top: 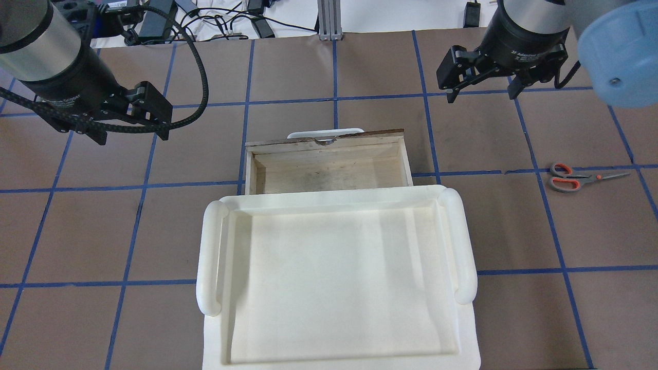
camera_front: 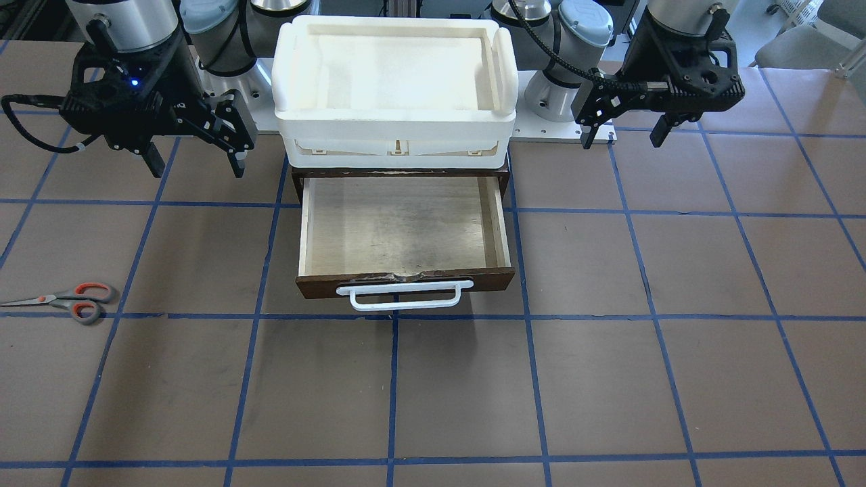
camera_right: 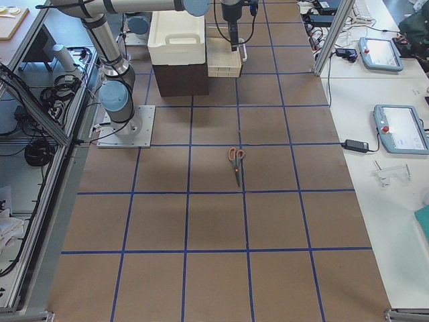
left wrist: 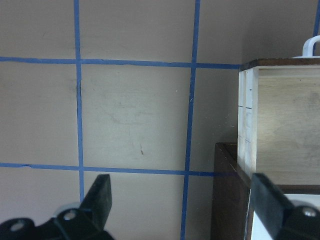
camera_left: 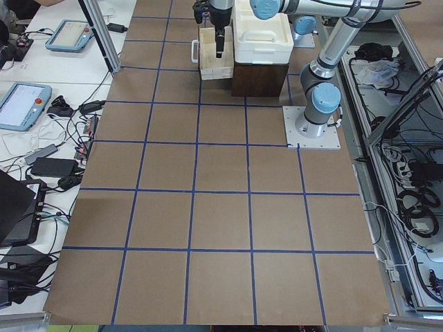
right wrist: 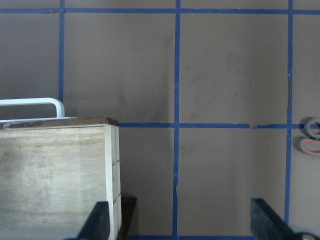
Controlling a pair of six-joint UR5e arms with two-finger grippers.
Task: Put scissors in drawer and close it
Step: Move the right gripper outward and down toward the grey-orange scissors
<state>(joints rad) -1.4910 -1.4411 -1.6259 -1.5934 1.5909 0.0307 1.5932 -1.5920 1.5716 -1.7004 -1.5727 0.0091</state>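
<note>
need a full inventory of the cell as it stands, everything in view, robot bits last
table: one, brown with a blue tape grid, under everything.
cabinet: one, dark brown, mid-table in front of the robot.
drawer: one, dark brown front, pale wood inside, pulled open from the cabinet, nothing in it.
handle: one, white, on the drawer front.
tray: one, white, on top of the cabinet.
scissors: one pair, grey handles with orange-red linings, flat on the table, off to the robot's right of the drawer.
left end effector: one, black, open, empty, above the table.
right end effector: one, black, open, empty, above the table.
</note>
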